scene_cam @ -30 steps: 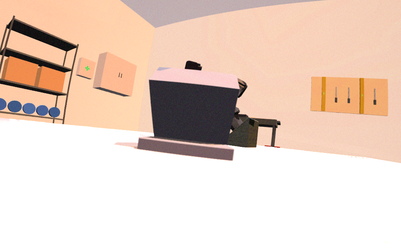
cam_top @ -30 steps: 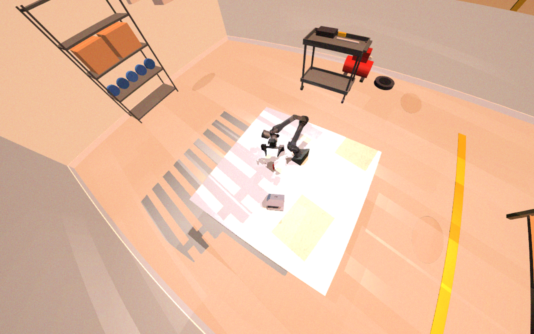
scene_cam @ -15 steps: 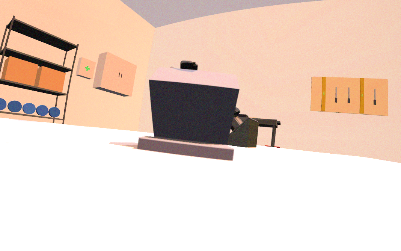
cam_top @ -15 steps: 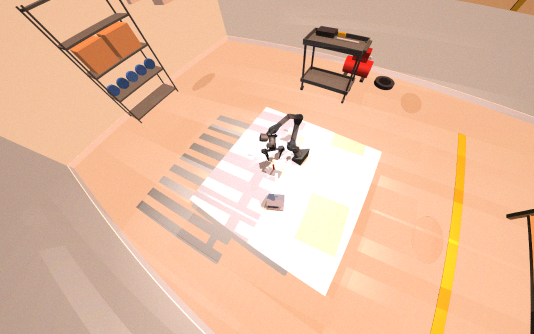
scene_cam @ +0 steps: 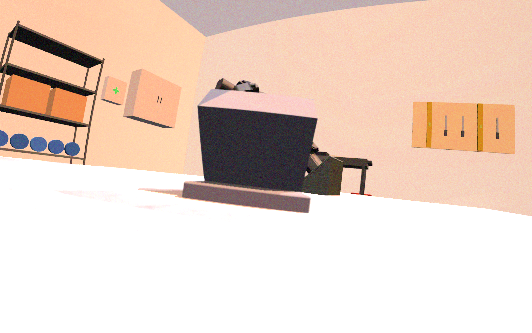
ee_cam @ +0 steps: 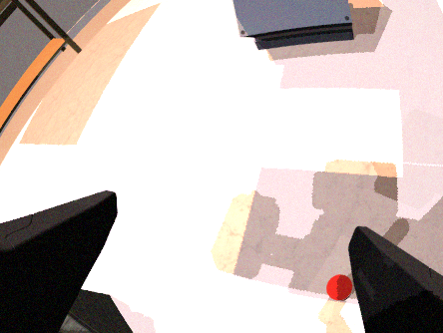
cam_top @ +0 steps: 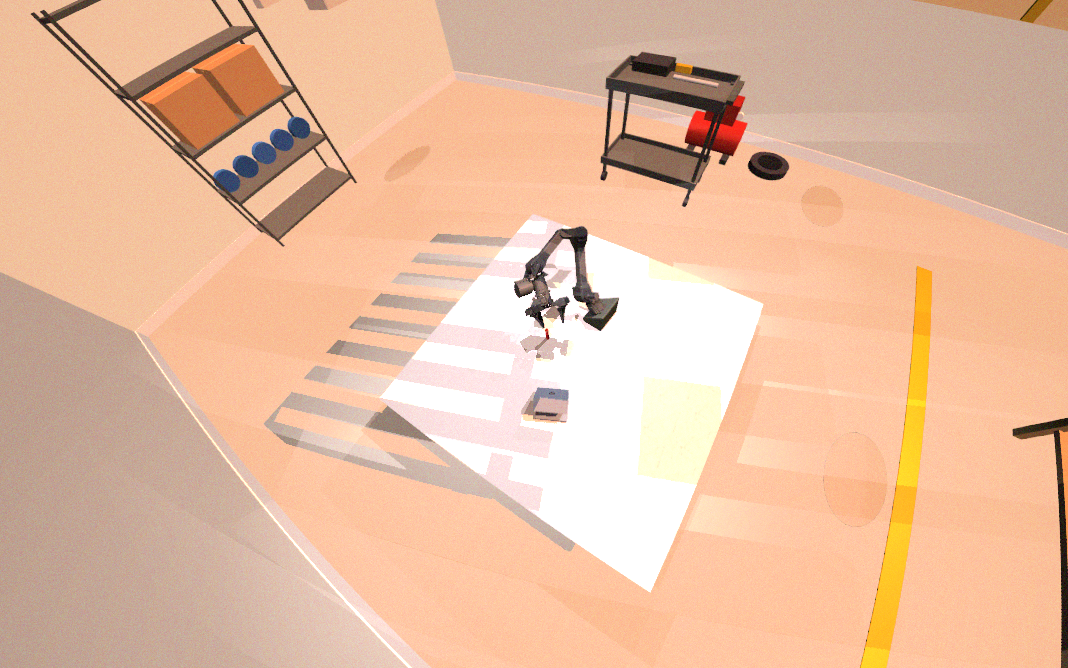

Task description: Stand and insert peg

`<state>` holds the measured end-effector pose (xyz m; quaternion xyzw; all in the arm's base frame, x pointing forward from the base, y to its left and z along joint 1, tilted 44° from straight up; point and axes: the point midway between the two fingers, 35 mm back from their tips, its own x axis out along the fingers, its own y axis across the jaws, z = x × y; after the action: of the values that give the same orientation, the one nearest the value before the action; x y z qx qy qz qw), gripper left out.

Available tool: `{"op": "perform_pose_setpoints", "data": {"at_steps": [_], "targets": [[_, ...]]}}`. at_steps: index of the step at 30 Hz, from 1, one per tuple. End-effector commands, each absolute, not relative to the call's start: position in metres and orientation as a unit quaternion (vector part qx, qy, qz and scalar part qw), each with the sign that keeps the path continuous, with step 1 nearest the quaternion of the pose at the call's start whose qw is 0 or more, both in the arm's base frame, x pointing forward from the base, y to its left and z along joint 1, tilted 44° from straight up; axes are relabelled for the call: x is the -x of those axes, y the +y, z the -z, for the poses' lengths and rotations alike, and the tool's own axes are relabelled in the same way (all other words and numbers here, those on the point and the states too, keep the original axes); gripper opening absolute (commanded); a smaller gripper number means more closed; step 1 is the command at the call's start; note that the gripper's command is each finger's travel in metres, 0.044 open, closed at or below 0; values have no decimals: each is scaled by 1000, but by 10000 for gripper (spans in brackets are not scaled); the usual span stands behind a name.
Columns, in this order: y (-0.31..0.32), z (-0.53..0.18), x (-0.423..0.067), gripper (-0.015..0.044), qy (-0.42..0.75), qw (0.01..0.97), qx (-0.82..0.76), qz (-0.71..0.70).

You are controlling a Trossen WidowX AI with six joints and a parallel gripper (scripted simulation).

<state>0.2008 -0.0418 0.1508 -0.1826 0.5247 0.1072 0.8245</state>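
1. The jaws (cam_top: 552,322) stand wide apart with nothing clamped; the red peg (cam_top: 547,334) (ee_cam: 339,287) appears upright on the table (cam_top: 669,346) (scene_cam: 254,255) (ee_cam: 175,115), its round end facing the wrist view.
2. In that view the peg sits off-centre, beside the right-hand finger. A sideways sweep or tilt could knock it over; closing from this offset could shove or lean it.
3. A crooked regrip could later jam the plain end at the hole (cam_top: 552,393) in the sloped panel (cam_top: 551,404) (scene_cam: 254,149) (ee_cam: 299,17).
4. Count: one arm (cam_top: 581,263) (scene_cam: 246,85), two fingers, one peg, one panel, one visible hole; behind, two orange boxes (cam_top: 192,110) (scene_cam: 27,94) and five blue discs (cam_top: 263,152) (scene_cam: 38,143).
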Motion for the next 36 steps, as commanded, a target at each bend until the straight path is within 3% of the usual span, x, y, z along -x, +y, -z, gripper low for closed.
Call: {"op": "perform_pose_setpoints", "data": {"at_steps": [1,17,27,36], "targets": [[-46,-146,-199,440,570,797,180,-86],[-61,-138,-199,440,719,644,257,36],[-65,-149,-216,440,737,557,363,120],[-64,-150,-218,440,736,552,371,125]]}}
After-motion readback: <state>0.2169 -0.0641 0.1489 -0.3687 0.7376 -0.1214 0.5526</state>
